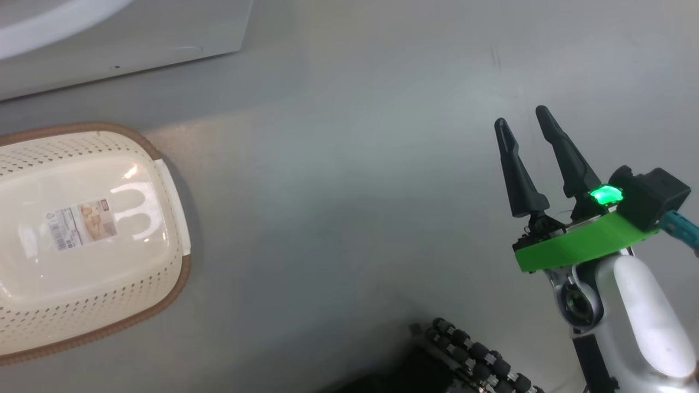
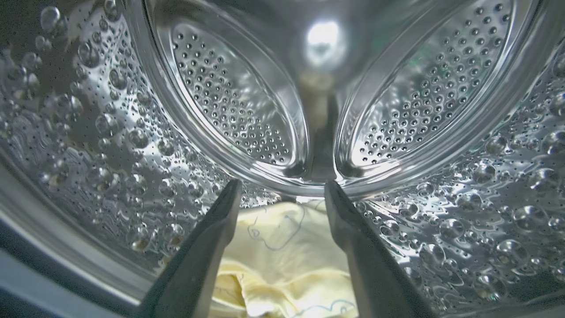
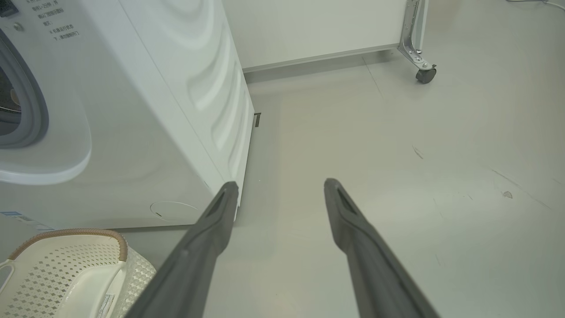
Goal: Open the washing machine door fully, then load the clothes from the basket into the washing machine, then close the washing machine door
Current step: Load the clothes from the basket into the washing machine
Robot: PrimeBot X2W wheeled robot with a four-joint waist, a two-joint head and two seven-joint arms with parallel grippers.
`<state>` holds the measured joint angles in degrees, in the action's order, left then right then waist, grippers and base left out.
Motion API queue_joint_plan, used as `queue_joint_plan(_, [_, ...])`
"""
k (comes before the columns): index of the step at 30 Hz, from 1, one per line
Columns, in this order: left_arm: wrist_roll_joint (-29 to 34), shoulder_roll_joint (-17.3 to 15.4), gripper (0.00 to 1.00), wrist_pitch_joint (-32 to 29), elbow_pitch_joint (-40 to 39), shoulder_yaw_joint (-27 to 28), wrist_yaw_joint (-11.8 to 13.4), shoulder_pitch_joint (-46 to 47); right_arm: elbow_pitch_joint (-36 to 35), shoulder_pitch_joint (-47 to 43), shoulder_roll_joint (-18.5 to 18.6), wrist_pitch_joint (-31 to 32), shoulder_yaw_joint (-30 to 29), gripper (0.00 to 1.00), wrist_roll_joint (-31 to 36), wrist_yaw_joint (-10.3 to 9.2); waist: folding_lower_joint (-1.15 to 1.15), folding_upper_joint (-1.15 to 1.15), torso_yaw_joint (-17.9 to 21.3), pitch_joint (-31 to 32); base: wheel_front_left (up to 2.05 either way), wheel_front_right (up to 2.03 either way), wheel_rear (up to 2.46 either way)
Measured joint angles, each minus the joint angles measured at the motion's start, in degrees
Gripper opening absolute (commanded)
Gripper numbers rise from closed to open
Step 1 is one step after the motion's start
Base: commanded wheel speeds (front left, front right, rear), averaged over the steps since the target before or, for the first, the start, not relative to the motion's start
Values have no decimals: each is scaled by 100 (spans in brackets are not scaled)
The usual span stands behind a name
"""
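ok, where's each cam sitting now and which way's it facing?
Head: on the head, looking down at floor, basket, washing machine base; open right pincer and forearm show.
Left wrist: inside the drum, facing its rear; open left pincer, clothes seen between its fingers.
Right wrist: low, facing floor beside the washing machine; its own fingers show.
Shared: head and right wrist both see basket and machine.

On the head camera the basket (image 1: 82, 305) runs off my left edge, and its label (image 1: 81, 224) is too small for me to read. The top edge cuts off the washing machine (image 1: 125, 38). In the left wrist view the clothes (image 2: 282, 251) sit partly behind the fingers (image 2: 201, 260) of my left claw (image 2: 282, 190) and run off the bottom edge.
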<state>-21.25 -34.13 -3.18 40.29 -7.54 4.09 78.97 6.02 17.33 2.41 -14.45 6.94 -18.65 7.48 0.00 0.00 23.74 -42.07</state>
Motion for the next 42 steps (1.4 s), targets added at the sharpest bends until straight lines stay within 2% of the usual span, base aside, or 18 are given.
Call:
queue_joint_plan(5, [-178, 367, 100, 397, 67, 18, 101, -881, 24, -8, 0, 0, -105, 100, 100, 0, -1, 0, -131, 254, 0, 0, 0])
queue_joint_plan(13, [-352, 809, 100, 1017, 85, 8, 178, -1803, 59, -81, 0, 0, -282, 100, 406, 0, -1, 0, -377, 734, 0, 0, 0])
queue_joint_plan(18, [-393, 1177, 100, 1425, -198, -45, 309, -2606, 76, -337, 0, 0, -394, 100, 601, 0, -1, 0, -554, 1117, 0, 0, 0])
queue_joint_plan(24, [-350, 1551, 100, 1630, -782, -268, 482, -3752, 101, -610, 1, 58, -464, 100, 805, 0, -1, 0, -799, 1635, 0, 0, 0])
queue_joint_plan(36, [-197, 1907, 100, 1737, -2152, -564, 915, -5962, -60, -1120, 1, 453, -537, 100, 1189, 0, -1, 0, -1225, 2605, 0, 0, 0])
queue_joint_plan(42, [-151, 1983, 100, 1738, -2642, -690, 973, -6820, -197, -1427, 4, 682, -575, 100, 1271, 0, -1, 0, -1440, 3109, 0, 0, 0])
